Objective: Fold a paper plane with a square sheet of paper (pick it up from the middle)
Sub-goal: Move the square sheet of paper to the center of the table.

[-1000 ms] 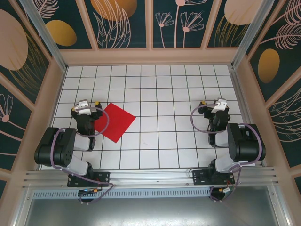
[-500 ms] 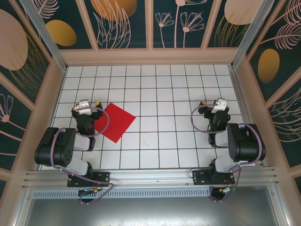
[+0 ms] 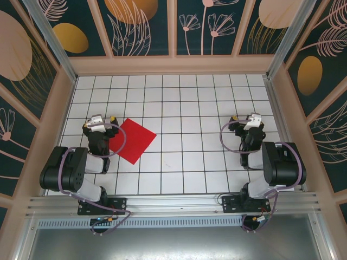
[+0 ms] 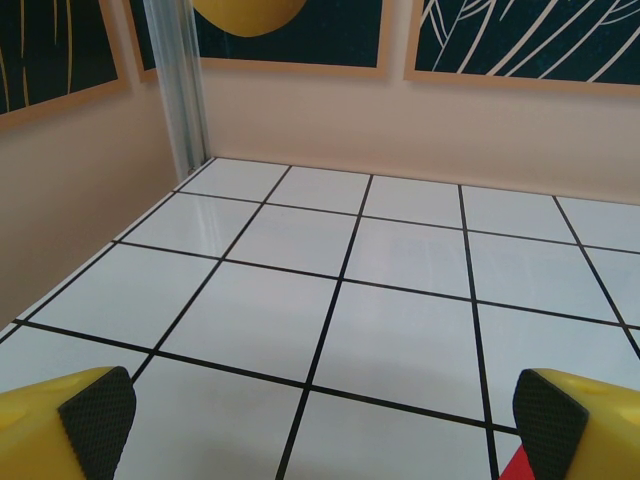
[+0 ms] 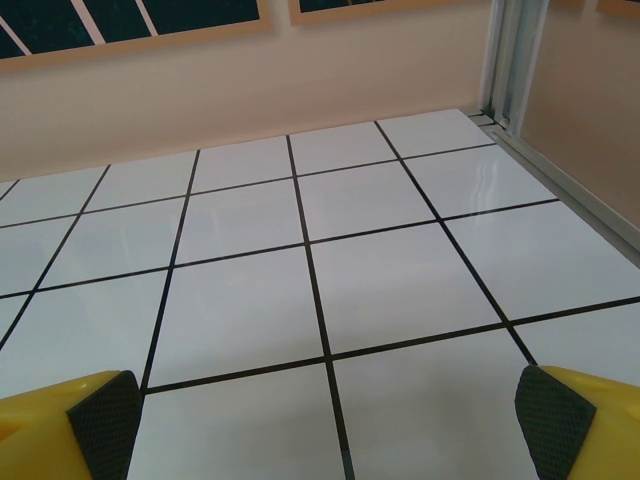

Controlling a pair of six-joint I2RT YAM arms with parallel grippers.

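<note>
Red square sheet of paper (image 3: 133, 140) is lying flat on the white tiled table (image 3: 184, 108), turned like a diamond, just beside my left gripper (image 3: 100, 122). I am holding those jaws wide open with nothing in them (a red corner is peeking by one pad (image 4: 548, 420)), so I think I am getting ready to reach its middle. My right gripper (image 3: 248, 121) is hanging well apart, open and empty too, leaving room for folding.
</note>
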